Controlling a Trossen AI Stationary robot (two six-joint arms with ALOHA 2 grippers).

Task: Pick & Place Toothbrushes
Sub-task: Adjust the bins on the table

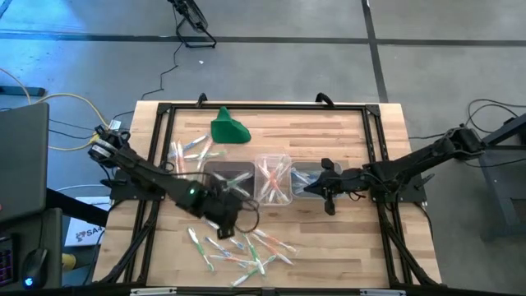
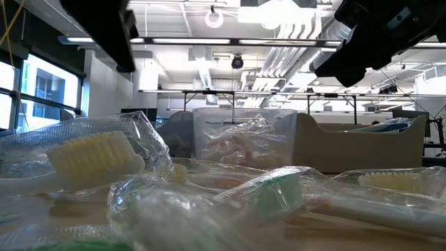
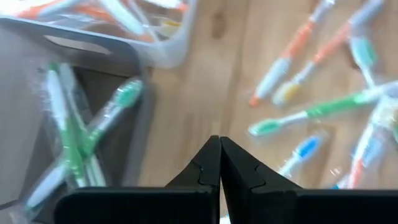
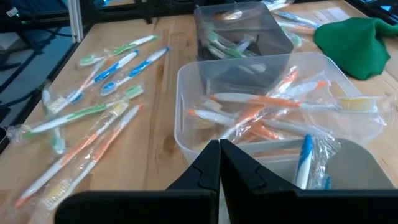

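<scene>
Three tubs stand in a row mid-table: the left tub (image 1: 226,175) holds green toothbrushes (image 3: 74,143), the middle tub (image 4: 186,127) orange ones (image 4: 261,118), the right tub (image 1: 306,176) a blue one (image 4: 306,155). Loose wrapped toothbrushes lie in a pile near the front edge (image 1: 246,247) and a few at the far left (image 1: 193,150). My left gripper (image 3: 219,146) hovers shut and empty over bare wood just in front of the left tub (image 1: 233,205). My right gripper (image 4: 219,149) is shut and empty above the right tub (image 1: 312,187).
A green cloth lump (image 1: 228,129) lies at the far side, behind the tubs. A black frame (image 1: 263,107) runs round the tabletop. Bare wood shows between the tubs and the near pile and on the table's right part (image 1: 362,238).
</scene>
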